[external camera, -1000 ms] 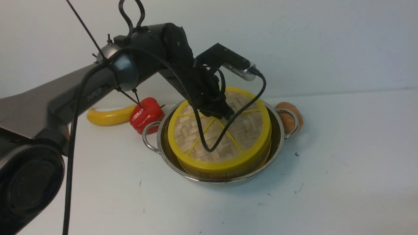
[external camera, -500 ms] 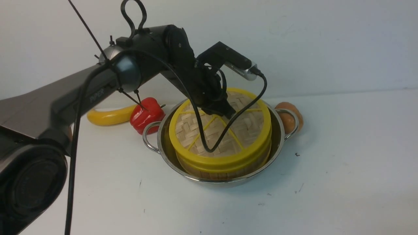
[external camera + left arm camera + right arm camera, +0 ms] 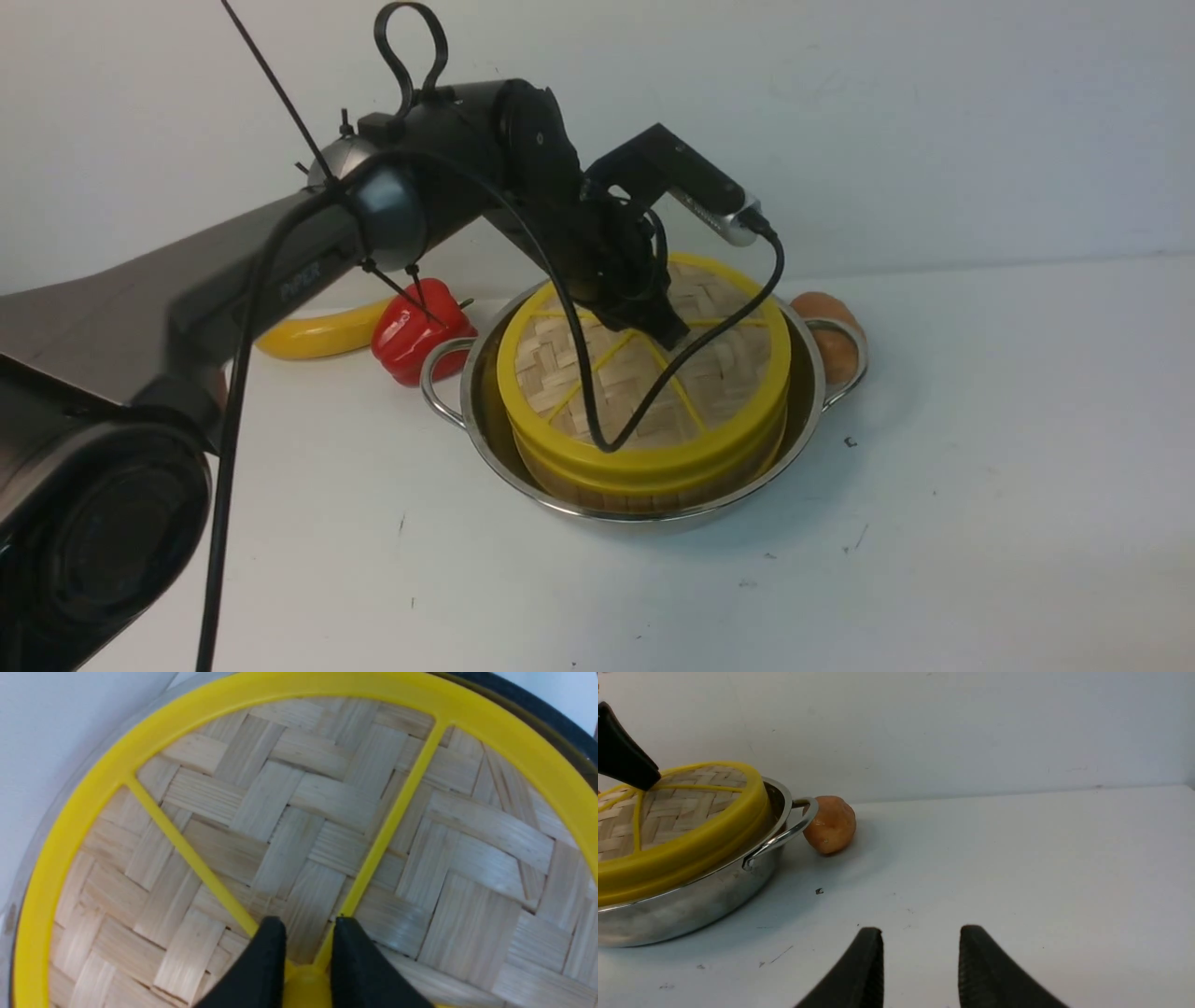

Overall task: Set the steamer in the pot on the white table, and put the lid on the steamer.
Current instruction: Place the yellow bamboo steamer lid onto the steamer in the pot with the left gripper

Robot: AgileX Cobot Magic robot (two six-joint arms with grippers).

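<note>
In 1 pot (image 3: 810, 397) — 1 steamer (image 3: 644, 492), 1 lid (image 3: 738, 373) on top.

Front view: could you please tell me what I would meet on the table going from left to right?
A yellow banana → red bell pepper → pot, with the steamer and lid inside it → orange-brown round item beside the pot's right handle.

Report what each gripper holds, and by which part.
The left gripper grips the flat woven-bamboo lid with yellow rim by its central yellow knob. The right gripper holds nothing; its jaws stand apart above the white table.
</note>
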